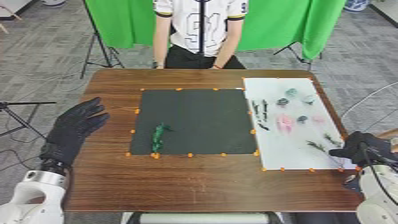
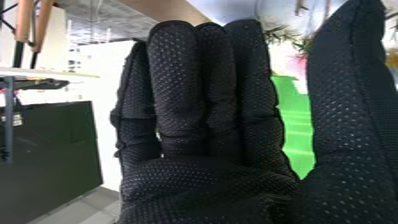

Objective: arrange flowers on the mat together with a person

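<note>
right hand point(image 1: 362, 148), dotted black fabric, near spiky sprigs point(image 1: 316, 146)

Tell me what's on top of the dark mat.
A green sprig lies on the near left part of the dark mat. Orange bits dot its edges. Anything underneath is covered, so it can't be seen.

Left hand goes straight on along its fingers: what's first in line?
The left hand looks free to pass over the wooden table, left of the dark mat; its height is hard to judge.
</note>
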Controlling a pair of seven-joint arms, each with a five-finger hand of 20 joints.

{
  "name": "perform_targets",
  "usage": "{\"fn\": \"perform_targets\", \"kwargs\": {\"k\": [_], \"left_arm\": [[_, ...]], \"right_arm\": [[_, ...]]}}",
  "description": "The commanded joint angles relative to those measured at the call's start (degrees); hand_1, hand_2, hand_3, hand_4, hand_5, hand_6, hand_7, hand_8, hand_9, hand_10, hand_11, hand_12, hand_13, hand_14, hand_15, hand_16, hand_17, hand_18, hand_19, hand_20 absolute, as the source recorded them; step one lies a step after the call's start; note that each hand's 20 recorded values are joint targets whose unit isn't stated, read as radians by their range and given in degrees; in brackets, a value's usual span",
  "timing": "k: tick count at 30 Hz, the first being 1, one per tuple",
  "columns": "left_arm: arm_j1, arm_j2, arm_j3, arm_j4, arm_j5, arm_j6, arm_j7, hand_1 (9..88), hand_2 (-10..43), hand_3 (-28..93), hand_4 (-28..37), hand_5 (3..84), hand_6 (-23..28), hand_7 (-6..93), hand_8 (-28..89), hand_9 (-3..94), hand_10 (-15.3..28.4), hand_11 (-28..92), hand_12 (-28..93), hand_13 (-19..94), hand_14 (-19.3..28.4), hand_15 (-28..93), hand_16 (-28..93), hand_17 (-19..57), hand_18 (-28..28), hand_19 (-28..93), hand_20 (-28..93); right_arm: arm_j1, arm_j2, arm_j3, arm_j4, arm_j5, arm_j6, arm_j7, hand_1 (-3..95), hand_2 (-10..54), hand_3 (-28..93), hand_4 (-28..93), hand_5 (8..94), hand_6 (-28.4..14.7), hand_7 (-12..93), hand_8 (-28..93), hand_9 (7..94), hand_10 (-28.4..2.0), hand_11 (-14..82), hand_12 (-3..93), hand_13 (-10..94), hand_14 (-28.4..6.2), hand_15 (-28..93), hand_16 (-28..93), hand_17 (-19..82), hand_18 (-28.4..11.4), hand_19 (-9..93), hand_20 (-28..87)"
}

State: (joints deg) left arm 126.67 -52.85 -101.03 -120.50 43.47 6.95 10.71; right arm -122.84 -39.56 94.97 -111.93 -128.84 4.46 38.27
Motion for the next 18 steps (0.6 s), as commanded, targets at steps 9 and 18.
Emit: {"fn": "perform_targets", "kwargs": {"k": [9,18], "left_arm": [[0.6,-0.53,0.09,0.37,-0.17,-0.64,-0.43,31.4,-2.9,70,-23.7,37.7,4.2,19.9,-9,33.2,11.3,26,17,29,14.1,38,-2,-4.2,20.2,50,11],[0.8,-0.56,0.03,0.31,-0.22,-0.54,-0.24,31.3,-2.8,70,-23.8,37.7,4.2,20.0,-9,33.3,11.3,26,17,29,14.2,38,-2,-4.2,20.2,50,11]], "right_arm": [[0.3,1.6,-1.8,0.9,-1.4,6.0,0.5,42.2,-9.5,64,-28,77.7,3.0,44,4,77.8,-9.4,57.7,33.2,74,-7.8,78,24,32,-15.9,71,34],[0.8,2.3,-1.7,-0.4,-2.4,10.0,1.2,35.8,-9.5,82,-28,87.7,3.4,49,-12,85.7,-9.1,63.6,32.3,81,-8.0,85,24,36,-15.6,75,33]]}}
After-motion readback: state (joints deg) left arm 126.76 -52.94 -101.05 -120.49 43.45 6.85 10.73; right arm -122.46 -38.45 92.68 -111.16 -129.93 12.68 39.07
